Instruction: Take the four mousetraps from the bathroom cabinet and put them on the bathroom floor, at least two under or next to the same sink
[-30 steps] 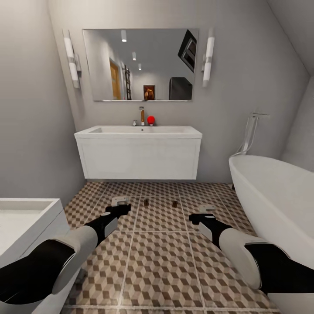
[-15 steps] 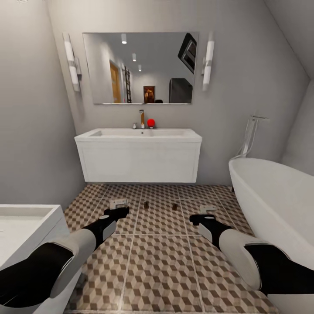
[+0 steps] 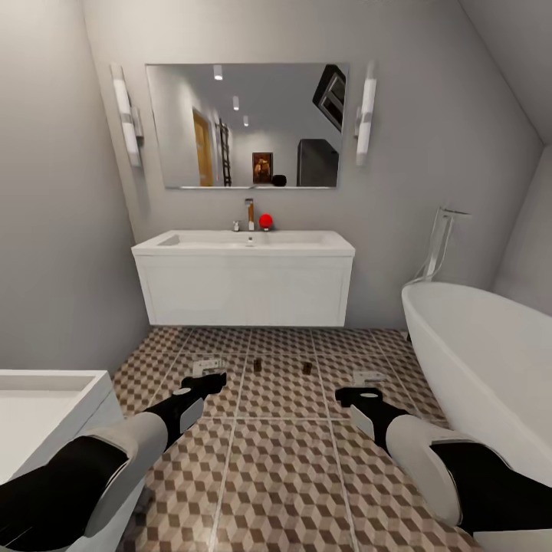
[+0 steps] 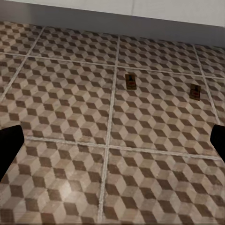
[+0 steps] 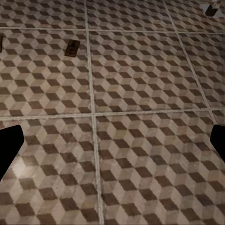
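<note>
A stretch of bare bathroom floor (image 3: pixel 284 468), laid in large tiles with a brown, beige and white cube print and pale grout, is seen between the two arms. This open strip is bounded on the right by the white bathtub (image 3: pixel 491 353), on the near left by a white basin unit (image 3: pixel 46 406), and at the far side by the wall-hung white sink (image 3: pixel 244 276), under which a gap is left above the tiles. Two mousetraps are seen lying flat on the tiles in front of the sink, one (image 3: pixel 257 365) left of the other (image 3: pixel 307 368), apart from each other; the same pair is shown in the left wrist view (image 4: pixel 131 82) (image 4: pixel 195 92). The left claw (image 3: pixel 205 377) and right claw (image 3: pixel 360 389) are held low over the floor, fingers spread apart and empty. No legible writing can be made out.
</note>
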Motion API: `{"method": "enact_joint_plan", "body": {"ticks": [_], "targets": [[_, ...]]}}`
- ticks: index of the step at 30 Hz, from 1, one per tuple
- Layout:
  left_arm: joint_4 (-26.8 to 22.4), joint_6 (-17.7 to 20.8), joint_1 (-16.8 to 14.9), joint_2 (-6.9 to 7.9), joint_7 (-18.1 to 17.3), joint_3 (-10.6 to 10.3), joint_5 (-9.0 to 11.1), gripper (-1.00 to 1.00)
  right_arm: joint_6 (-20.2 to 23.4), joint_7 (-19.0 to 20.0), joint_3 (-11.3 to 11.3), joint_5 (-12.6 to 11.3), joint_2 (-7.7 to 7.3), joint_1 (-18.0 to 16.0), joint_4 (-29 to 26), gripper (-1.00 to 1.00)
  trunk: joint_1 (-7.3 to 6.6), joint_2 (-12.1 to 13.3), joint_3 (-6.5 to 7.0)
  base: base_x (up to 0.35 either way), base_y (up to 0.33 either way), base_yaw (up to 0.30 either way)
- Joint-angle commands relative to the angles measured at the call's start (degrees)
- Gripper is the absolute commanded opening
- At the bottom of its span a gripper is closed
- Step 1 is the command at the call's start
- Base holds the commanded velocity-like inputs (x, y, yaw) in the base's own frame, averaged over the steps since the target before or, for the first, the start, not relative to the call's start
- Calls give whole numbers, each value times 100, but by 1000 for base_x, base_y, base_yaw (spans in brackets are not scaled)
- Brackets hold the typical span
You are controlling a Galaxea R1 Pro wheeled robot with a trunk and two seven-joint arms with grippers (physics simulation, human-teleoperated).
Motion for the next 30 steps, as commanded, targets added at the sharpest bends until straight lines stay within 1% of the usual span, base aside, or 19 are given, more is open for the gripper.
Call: {"method": "enact_joint_plan", "body": {"ticks": [1, 7, 19, 30], "targets": [[3, -17, 21, -2, 18, -49, 38, 100, -29, -22, 11, -1, 2, 24, 14, 100, -24, 39, 12, 0, 0, 0], [3, -20, 144, -1, 14, -50, 33, 100, -128, -26, 11, 2, 2, 193, 13, 100, -155, 280, 120, 0, 0, 0], [5, -14, 322, 4, 15, -46, 43, 100, -156, -16, 11, 6, -4, 496, 16, 100, -419, 761, 336, 0, 0, 0], [5, -14, 636, 41, 20, -48, 48, 100, -156, 1, 14, 7, -9, 928, 10, 100, -660, 1202, 533, 0, 0, 0]]}}
